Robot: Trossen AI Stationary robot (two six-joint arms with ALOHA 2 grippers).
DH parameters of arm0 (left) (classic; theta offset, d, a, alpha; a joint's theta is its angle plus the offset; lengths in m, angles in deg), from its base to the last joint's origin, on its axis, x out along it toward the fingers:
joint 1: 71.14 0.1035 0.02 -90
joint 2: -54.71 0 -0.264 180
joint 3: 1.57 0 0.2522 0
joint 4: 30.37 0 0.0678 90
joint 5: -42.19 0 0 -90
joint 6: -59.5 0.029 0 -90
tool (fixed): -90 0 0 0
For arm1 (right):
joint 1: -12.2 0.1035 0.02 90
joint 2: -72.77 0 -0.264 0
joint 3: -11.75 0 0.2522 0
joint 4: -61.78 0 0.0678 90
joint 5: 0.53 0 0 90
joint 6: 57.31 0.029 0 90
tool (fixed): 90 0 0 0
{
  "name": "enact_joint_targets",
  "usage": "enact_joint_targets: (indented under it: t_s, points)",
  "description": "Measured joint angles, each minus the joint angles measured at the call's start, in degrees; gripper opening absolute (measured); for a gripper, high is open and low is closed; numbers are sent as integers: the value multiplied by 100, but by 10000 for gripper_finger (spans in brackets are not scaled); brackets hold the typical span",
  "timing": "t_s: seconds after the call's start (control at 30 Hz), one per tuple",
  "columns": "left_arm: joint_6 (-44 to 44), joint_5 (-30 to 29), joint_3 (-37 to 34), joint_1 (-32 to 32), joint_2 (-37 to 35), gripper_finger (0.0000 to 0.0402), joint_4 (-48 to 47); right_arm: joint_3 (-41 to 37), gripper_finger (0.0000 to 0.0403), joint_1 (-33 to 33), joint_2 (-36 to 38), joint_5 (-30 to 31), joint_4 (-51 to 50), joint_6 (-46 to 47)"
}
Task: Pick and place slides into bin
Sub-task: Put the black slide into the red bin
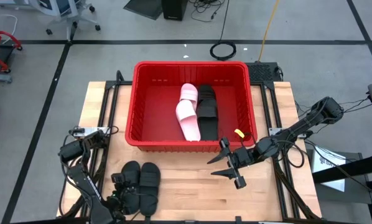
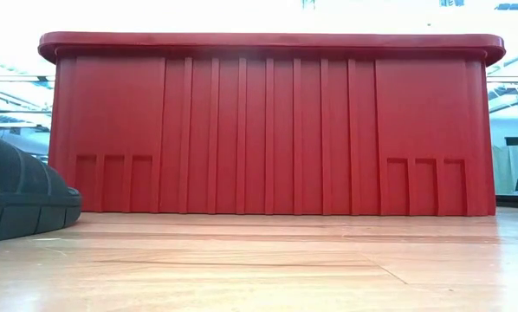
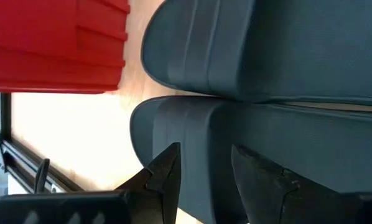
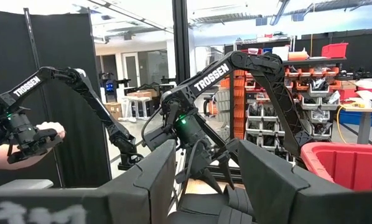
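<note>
The left gripper [image 3: 201, 180], jaws parted astride a black slide [image 3: 285, 134] whose far end is cut off, grips nothing yet; the right gripper [image 1: 231, 167] hovers open, empty.

Grey floor [image 1: 80, 62] marked with dark lines; wooden table [image 1: 192, 180]; office chair [image 1: 68, 15]; black partition [image 4: 55, 81]; parts shelving [image 4: 267, 106].

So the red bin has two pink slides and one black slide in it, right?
Not quite. The high view shows the red bin holding one pink slide and one black slide, lying side by side. Only one pink slide is in there, not two.
</note>
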Motion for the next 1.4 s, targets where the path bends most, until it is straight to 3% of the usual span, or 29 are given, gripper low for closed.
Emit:
enact_joint_targets:
  t_s: [0.43, 0.67, 1.4]
  points:
    - [-33, -192, -264, 62, 0, 143, 31, 0, 164, 0, 1, 0, -35, 7]
    - [-321, 204, -812, 192, 4, 143, -21, 0, 164, 0, 1, 0, -35, 13]
    - [140, 306, -780, 589, 4, 143, 207, 0, 164, 0, 1, 17, -35, 1]
